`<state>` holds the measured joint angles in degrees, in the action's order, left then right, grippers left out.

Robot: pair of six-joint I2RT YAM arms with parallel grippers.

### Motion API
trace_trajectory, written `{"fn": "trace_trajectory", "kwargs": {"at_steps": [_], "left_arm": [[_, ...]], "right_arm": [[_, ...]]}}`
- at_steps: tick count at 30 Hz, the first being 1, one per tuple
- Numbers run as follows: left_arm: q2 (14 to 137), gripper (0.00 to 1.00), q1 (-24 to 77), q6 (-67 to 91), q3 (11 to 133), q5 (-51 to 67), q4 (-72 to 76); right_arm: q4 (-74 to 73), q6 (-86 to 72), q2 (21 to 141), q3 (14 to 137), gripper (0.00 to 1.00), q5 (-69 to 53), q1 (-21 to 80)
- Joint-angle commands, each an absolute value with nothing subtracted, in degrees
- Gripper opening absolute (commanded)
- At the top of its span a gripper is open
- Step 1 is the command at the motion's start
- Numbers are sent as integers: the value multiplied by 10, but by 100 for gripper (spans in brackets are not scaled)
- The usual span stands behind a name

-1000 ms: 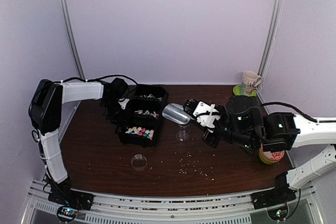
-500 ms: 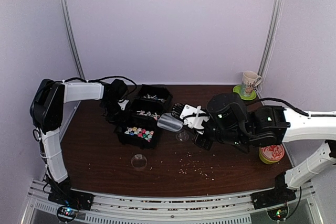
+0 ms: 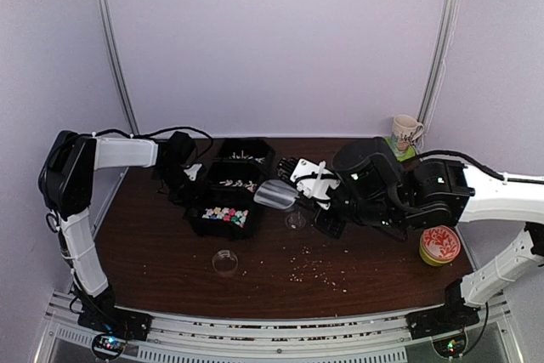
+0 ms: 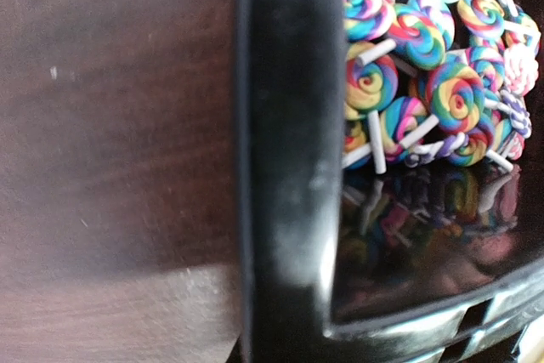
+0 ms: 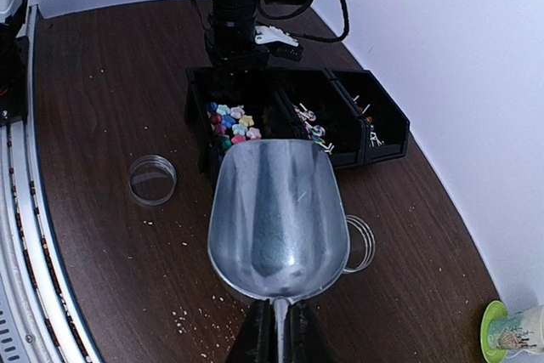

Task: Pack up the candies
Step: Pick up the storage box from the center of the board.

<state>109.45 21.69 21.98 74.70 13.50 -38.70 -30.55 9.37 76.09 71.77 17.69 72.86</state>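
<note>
Landmark: the black bins (image 3: 218,228), 3 compartments in a row on the bench (image 3: 153,252).
Candies: the candies (image 5: 231,123) lie in all three compartments of the bins. I see none packed yet.
Right gripper: the right gripper (image 5: 274,334) has its jaws pressed together on the thin handle of the scoop (image 5: 276,210).
Scoop: it hangs just right of the bins, empty, with its mouth toward the candy compartments. I judge that this angle lets it slide under the sweets.
Left gripper: the left gripper (image 5: 240,55) is at the left wall of the bins, opposite to the scoop. Its camera shows only this wall and swirl lollipops (image 4: 399,48), so I cannot tell how its jaws stand. I judge that it braces the bins against the push of the scoop.
Jar: a small clear jar (image 5: 363,242) stands just right of the bins, partly under the scoop. I think it waits close by so the carry is short.
Crumbs: pale crumbs (image 3: 316,272) lie in front of the bins, and I must leave them.
</note>
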Motion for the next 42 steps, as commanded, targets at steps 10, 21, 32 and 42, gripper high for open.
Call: {"fn": "trace_trajectory", "kwargs": {"at_steps": [10,21,32,42], "left_arm": [[1023,0,201,267,692,361,-183],[989,0,209,237,731,242,-281],[947,0,225,271,772,169,-363],[931,0,236,282,761,152,-366]], "right_arm": [[-332,62,741,778,0,147,721],[-357,53,774,790,0,157,702],[-348,44,788,788,0,116,668],[-375,43,807,821,0,105,659]]}}
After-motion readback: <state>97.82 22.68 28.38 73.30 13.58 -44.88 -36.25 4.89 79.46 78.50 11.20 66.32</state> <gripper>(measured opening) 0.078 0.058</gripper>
